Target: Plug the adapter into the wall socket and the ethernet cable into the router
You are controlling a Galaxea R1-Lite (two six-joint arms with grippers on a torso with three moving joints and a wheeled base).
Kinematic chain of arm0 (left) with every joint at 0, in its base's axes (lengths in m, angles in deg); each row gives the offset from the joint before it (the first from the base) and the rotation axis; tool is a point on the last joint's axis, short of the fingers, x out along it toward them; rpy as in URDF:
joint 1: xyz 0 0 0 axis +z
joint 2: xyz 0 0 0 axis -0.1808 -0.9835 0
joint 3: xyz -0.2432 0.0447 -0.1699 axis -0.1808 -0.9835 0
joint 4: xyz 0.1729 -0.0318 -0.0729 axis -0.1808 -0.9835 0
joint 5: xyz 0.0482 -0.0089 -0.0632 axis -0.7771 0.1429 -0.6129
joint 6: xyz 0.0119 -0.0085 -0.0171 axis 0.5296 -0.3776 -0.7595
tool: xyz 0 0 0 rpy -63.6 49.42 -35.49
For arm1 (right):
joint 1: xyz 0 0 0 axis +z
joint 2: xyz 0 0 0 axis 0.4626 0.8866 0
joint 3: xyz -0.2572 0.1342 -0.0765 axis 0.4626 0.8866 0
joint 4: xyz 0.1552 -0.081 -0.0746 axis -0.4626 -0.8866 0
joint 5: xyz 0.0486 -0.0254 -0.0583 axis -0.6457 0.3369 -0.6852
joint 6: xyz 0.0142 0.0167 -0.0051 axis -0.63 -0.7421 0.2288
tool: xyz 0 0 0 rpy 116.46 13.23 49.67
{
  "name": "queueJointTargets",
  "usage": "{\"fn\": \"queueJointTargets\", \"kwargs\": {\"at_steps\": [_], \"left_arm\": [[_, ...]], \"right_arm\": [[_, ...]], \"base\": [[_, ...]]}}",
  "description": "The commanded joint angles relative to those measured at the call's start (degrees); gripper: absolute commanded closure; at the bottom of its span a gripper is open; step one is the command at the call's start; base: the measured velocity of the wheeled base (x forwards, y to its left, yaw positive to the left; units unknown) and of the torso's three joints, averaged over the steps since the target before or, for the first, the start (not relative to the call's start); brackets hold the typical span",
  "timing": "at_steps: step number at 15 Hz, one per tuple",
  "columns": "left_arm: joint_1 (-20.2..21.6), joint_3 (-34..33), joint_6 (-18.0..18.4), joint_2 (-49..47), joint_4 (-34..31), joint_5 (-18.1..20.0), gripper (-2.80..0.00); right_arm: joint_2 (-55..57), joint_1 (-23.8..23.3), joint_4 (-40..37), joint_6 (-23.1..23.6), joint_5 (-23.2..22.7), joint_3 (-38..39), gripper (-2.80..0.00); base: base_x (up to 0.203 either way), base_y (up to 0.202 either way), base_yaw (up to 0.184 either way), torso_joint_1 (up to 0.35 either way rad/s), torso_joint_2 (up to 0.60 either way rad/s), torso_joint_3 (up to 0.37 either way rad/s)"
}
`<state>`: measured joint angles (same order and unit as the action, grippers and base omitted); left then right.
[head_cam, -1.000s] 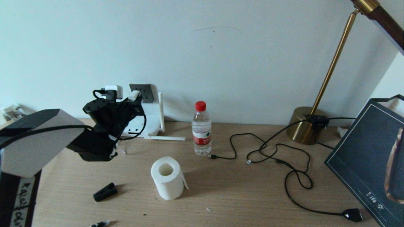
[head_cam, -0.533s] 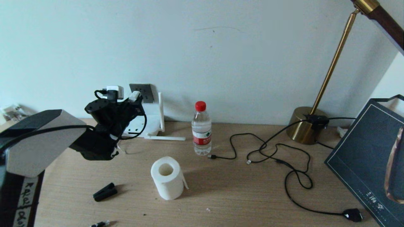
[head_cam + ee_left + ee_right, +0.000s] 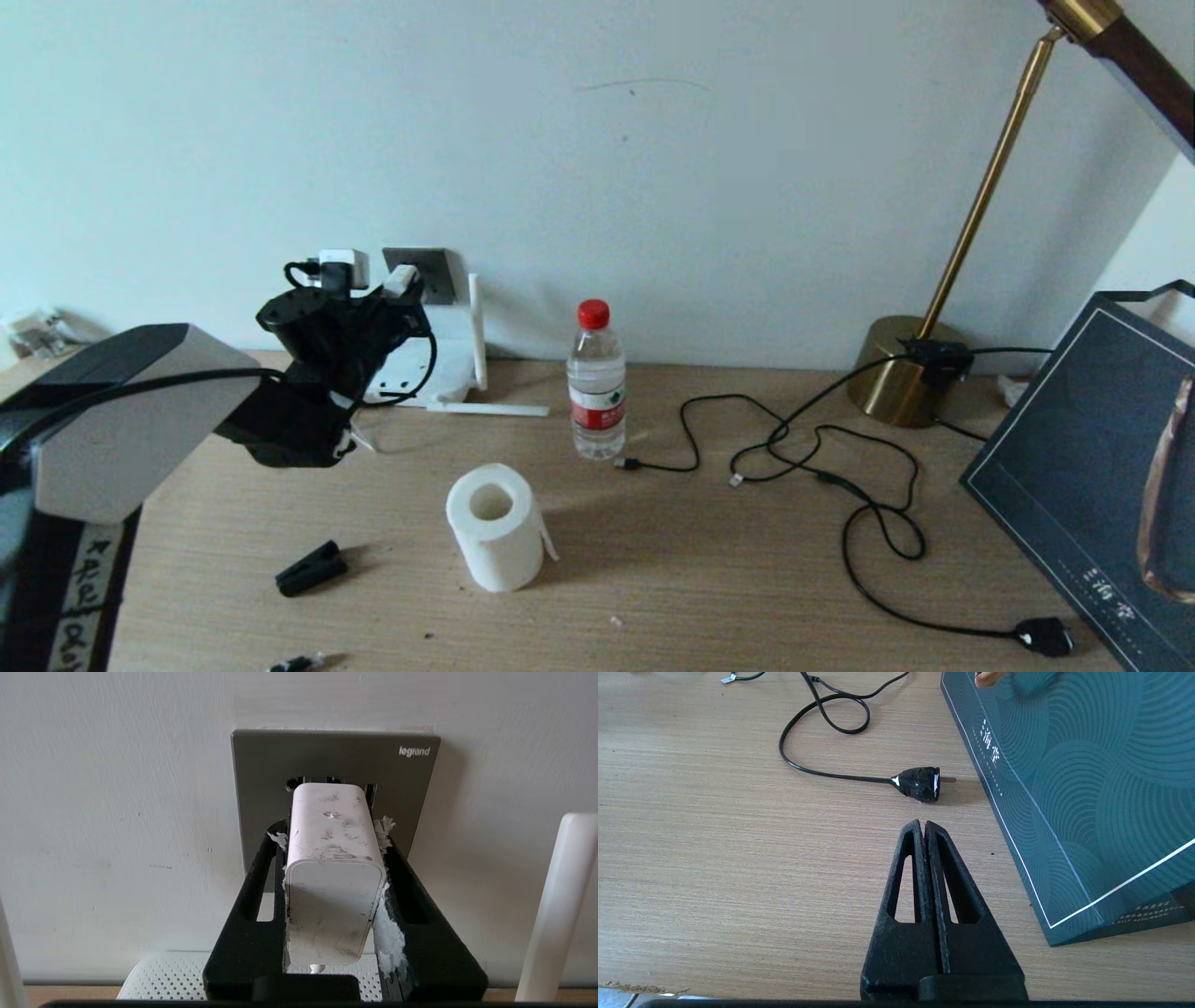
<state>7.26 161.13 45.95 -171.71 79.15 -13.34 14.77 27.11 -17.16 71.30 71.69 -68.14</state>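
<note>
1. Nearest the robot on the wooden surface (image 3: pixel 709 579) there's a black clip (image 3: pixel 311 568), then a roll of toilet paper (image 3: pixel 496 526) standing on end, with a water bottle (image 3: pixel 597 380) further back. None of these sit between the arm and the wall.
2. Over on the right, thin black cables (image 3: pixel 840 476) loop across the surface, ending in a black plug (image 3: pixel 918 783) just beside a dark teal box (image 3: pixel 1087 788). A brass lamp (image 3: pixel 910 373) stands behind them.
3. The right gripper (image 3: pixel 924 830) is parked low over the surface near that plug, jaws pressed together with nothing in them.
4. The left gripper (image 3: pixel 334 826) is up at the wall, clamped on both sides of the adapter (image 3: pixel 332 858).
5. The adapter's far end is right at the wall socket (image 3: pixel 261 774), over its pin holes; can't tell if it's fully seated.
6. The router (image 3: pixel 163 980) lies just below the socket against the wall, one antenna (image 3: pixel 556 905) upright beside the gripper.
</note>
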Motion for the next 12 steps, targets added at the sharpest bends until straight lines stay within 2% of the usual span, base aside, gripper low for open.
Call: {"fn": "queueJointTargets", "kwargs": {"at_steps": [1, 12], "left_arm": [[0.0, 0.5, 0.0, -0.3, 0.4, -0.1, 0.0], [0.0, 0.6, 0.0, -0.2, -0.4, -0.2, 0.0]], "right_arm": [[0.0, 0.0, -0.1, 0.0, 0.0, 0.0, 0.0], [0.0, 0.0, -0.1, 0.0, 0.0, 0.0, 0.0]], "base": [[0.0, 0.0, 0.0, 0.0, 0.0, 0.0], [0.0, 0.0, 0.0, 0.0, 0.0, 0.0]]}}
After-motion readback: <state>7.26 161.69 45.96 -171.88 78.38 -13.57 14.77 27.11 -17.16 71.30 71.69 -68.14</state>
